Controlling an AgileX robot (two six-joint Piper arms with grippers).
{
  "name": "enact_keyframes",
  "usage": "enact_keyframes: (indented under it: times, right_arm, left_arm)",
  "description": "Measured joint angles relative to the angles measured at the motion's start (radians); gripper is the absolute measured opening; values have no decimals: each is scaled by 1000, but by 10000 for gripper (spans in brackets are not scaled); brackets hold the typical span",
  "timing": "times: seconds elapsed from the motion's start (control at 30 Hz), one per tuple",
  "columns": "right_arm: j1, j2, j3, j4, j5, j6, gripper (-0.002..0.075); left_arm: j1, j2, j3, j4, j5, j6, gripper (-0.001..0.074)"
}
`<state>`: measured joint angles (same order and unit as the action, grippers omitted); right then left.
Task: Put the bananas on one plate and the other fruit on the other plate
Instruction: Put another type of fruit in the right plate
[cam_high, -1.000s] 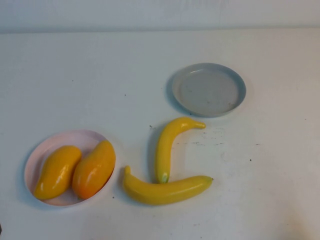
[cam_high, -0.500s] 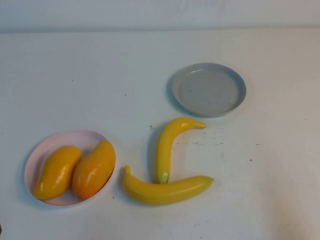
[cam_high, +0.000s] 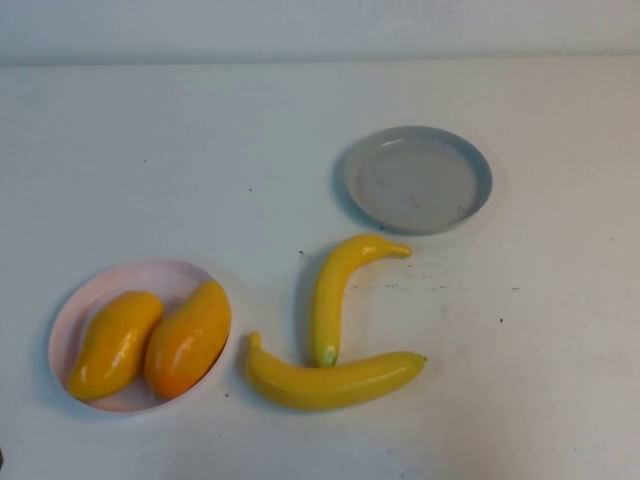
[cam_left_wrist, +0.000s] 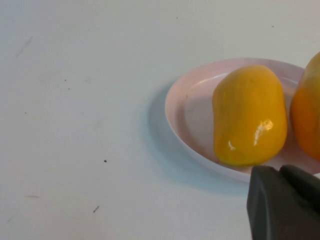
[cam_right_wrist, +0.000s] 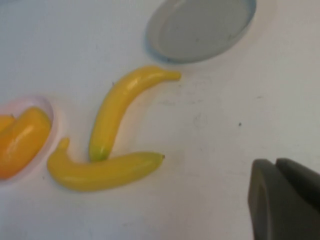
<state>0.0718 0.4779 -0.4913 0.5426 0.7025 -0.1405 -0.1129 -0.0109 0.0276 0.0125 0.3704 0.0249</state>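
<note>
From the high view I see neither arm. Both mangoes (cam_high: 150, 342) lie side by side on the pink plate (cam_high: 95, 290) near the desk's (cam_high: 200, 150) front left corner, so that half looks done. The grey plate (cam_high: 418, 178) sits bare right of centre, toward the far edge. The two bananas (cam_high: 335, 320) lie on the desk between the plates: one runs back toward the grey plate, the other lies crosswise nearer the front edge, and the first one's greenish tip touches the second's back.

On the left wrist view, the left tool (cam_left_wrist: 286, 202) shows as a dark block with its jaws together and nothing in them, just beside the pink plate's rim, the yellow mango (cam_left_wrist: 249, 115) right in front of it.

On the right wrist view, the right tool (cam_right_wrist: 285, 200) is likewise closed and empty, well apart from the bananas (cam_right_wrist: 112, 135) and the grey plate (cam_right_wrist: 200, 27).

My worry is the contact between the bananas: lifting either could drag or roll the other. They look glossy and curved, so a pinch off the middle may slip or let the fruit swing. The plate's low rim might let a long banana slide off. The left tool, so near the pink plate, could nudge it if moved carelessly.

I can read no brand, label or writing anywhere.
</note>
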Motion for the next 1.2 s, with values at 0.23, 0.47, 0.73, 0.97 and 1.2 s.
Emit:
enact_keyframes:
  times: [0.23, 0.47, 0.73, 0.97, 1.2]
  right_arm:
    - [0, 349, -191, 3, 131, -178, -15]
    - [149, 612, -322, -4, 137, -269, -15]
    - [406, 866, -509, -58, 156, -521, -15]
    - [520, 1035, -676, -60, 271, -772, 71]
    - [567, 1179, -785, -80, 315, -803, 357]
  left_arm:
    - [0, 0, 0, 0, 0, 0, 0]
    - [0, 0, 0, 0, 0, 0, 0]
    - [0, 0, 0, 0, 0, 0, 0]
    - [0, 0, 0, 0, 0, 0, 0]
    - [0, 0, 0, 0, 0, 0, 0]
